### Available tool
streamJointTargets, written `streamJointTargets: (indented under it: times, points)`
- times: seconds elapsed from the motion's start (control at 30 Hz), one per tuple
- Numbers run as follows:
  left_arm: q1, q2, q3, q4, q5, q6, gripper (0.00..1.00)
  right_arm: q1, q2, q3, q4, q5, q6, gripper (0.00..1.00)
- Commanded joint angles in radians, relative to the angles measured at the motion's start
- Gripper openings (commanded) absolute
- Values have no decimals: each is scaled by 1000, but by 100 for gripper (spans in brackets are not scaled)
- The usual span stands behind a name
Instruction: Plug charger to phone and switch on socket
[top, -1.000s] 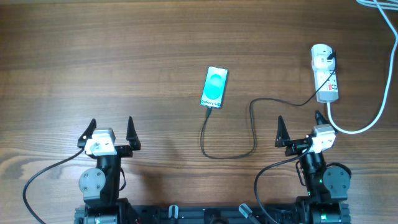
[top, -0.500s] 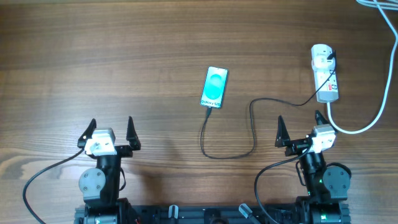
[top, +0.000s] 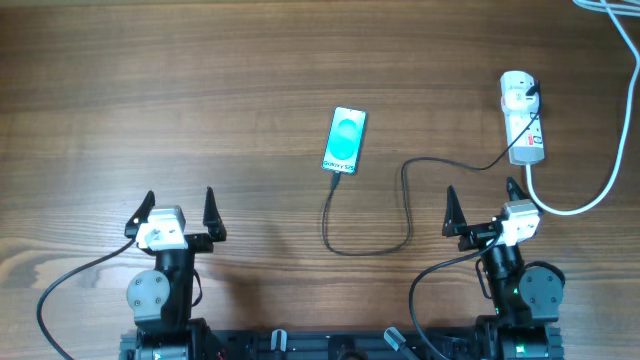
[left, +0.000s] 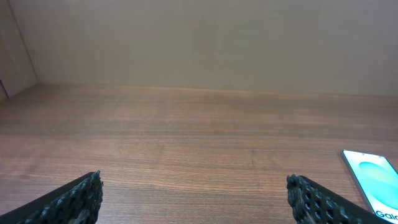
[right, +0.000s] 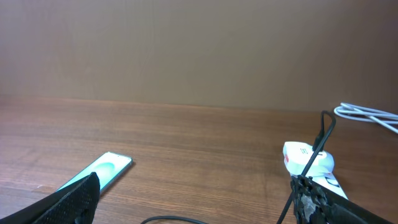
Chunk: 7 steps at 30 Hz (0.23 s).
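Note:
The phone (top: 344, 140) lies flat mid-table with its cyan screen up; it also shows in the left wrist view (left: 373, 177) and the right wrist view (right: 93, 174). The thin black charger cable (top: 405, 210) runs from the phone's near end, loops toward me, then goes right to the black plug in the white socket strip (top: 520, 118), which also shows in the right wrist view (right: 308, 158). My left gripper (top: 178, 210) is open and empty at the near left. My right gripper (top: 480, 205) is open and empty just near of the socket.
A thick white cord (top: 600, 190) curves from the socket's near end to the right edge and up to the far right corner. The wooden table (top: 150, 90) stretches to the far edge, with a plain wall behind in the wrist views.

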Motion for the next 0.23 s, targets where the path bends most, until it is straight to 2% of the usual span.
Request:
streamJointTargets:
  times: [0.0, 0.2]
  points:
    - [4, -11, -6, -2, -10, 16, 100, 4, -10, -1, 3, -4, -18, 100]
    - [3, -11, -6, -2, -10, 16, 100, 4, -10, -1, 3, -4, -18, 100]
